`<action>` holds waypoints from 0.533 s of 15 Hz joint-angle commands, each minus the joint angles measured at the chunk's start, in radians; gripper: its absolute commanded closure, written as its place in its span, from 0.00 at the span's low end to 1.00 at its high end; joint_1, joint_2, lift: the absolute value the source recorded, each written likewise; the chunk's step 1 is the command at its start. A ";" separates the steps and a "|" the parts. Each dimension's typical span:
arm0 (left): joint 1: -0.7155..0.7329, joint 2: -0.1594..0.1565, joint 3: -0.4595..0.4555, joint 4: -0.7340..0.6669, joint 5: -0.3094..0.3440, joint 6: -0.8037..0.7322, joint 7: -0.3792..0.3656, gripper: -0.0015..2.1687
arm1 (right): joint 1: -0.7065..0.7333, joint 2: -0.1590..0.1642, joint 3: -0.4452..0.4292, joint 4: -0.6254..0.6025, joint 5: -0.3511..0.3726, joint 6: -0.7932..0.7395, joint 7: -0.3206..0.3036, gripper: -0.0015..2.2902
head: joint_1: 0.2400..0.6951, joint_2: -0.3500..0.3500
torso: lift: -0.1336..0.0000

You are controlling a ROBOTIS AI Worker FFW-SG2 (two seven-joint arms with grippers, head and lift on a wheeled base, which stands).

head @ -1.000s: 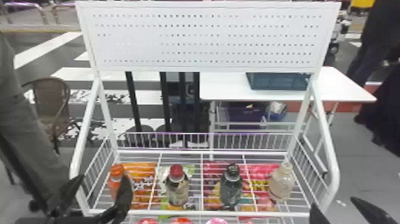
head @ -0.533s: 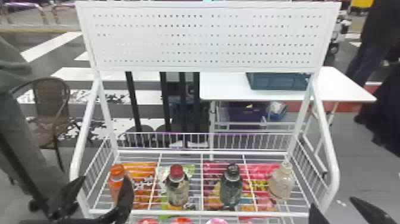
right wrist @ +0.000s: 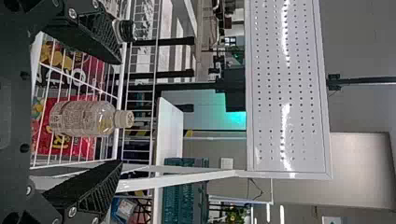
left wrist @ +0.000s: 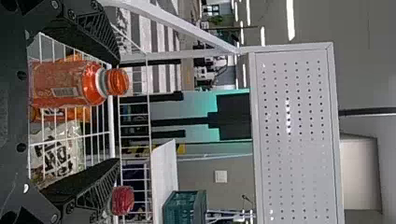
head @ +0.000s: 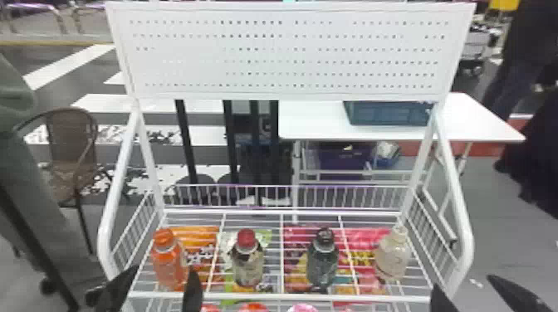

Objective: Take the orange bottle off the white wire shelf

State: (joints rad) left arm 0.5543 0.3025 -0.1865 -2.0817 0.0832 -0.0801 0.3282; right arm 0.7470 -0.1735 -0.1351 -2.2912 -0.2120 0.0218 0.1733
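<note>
At the left end of the white wire shelf the orange bottle stands upright. My left gripper is open at the shelf's front left, its fingers spread to either side of the bottle's line. In the left wrist view the orange bottle lies between the spread fingers of my left gripper, nearer one of them, with a gap to the other. My right gripper is parked open at the front right; in the right wrist view a clear bottle stands between the fingers of this gripper.
On the same shelf stand a red-capped bottle, a dark bottle and the clear bottle. White side rails flank the shelf, and a perforated panel rises above it. Colourful packets show through the wires.
The right gripper and the bottles look nearly unmoved, but the left gripper has moved right and lower in the head view. A person at the left edge has shifted slightly.
</note>
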 commanded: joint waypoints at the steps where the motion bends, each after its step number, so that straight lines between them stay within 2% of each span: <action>1: -0.040 -0.013 -0.011 0.104 0.000 -0.049 -0.003 0.08 | -0.002 -0.001 0.000 0.001 -0.001 0.002 0.000 0.06 | 0.57 0.50 | 1.00; 6: -0.151 -0.014 -0.059 0.315 0.001 -0.166 -0.003 0.08 | -0.006 -0.001 0.002 0.004 -0.001 -0.001 0.000 0.06 | 0.57 0.50 | 1.00; 8: -0.191 -0.025 -0.065 0.391 0.004 -0.206 -0.002 0.08 | -0.006 -0.001 0.002 0.004 -0.001 0.002 0.000 0.06 | 0.57 0.50 | 1.00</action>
State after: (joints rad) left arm 0.3887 0.2840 -0.2485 -1.7400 0.0851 -0.2585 0.3264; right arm 0.7410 -0.1749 -0.1336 -2.2873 -0.2132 0.0223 0.1733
